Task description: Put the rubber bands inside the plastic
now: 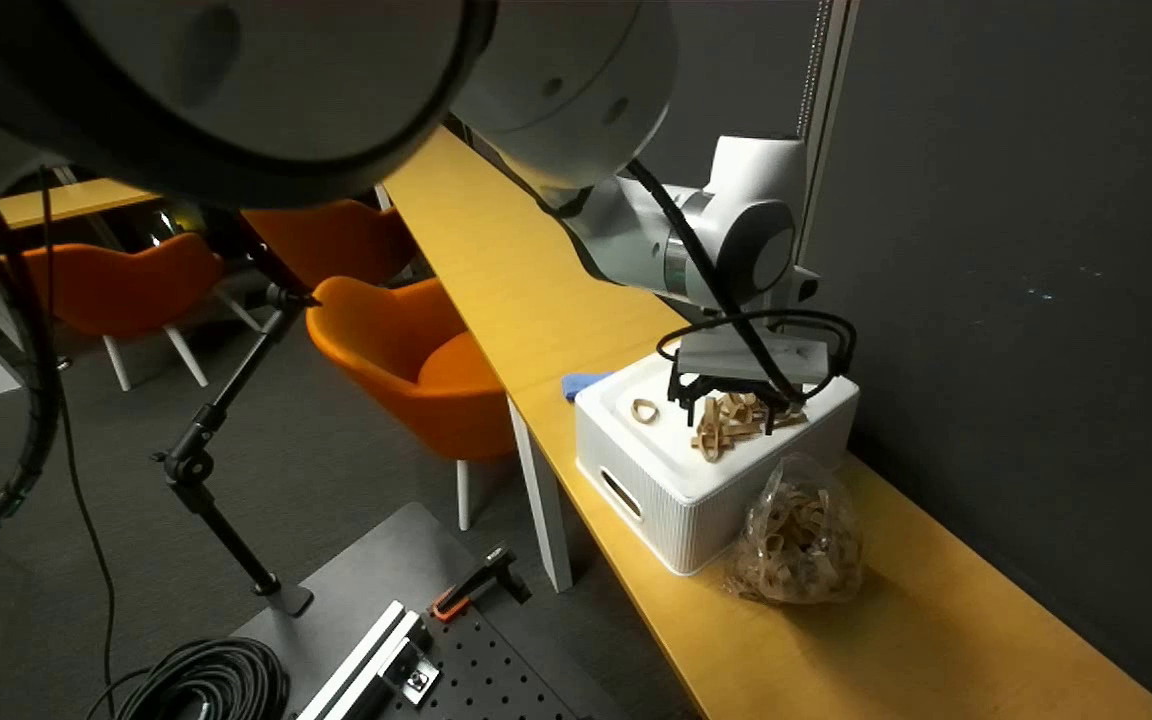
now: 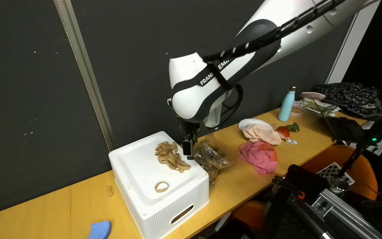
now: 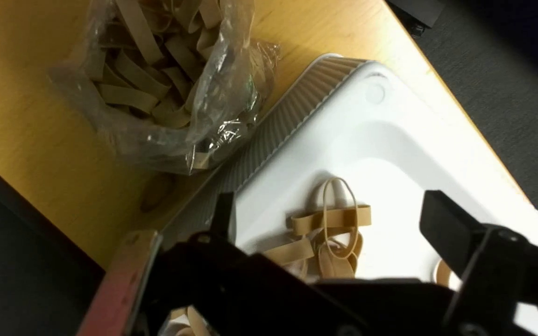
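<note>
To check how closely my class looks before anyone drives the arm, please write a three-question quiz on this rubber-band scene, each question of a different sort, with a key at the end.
1. Multiple choice. Where is the clear plastic bag relative to the white box?
a) on top of it
b) beside it
c) inside it

2. True or false. On the white box, a single loop lies apart from the clump of rubber bands.

3. Fill in the blank. In the wrist view, the gripper stands ____ (open or shut).

Key: 1: b. 2: true. 3: open.
</note>
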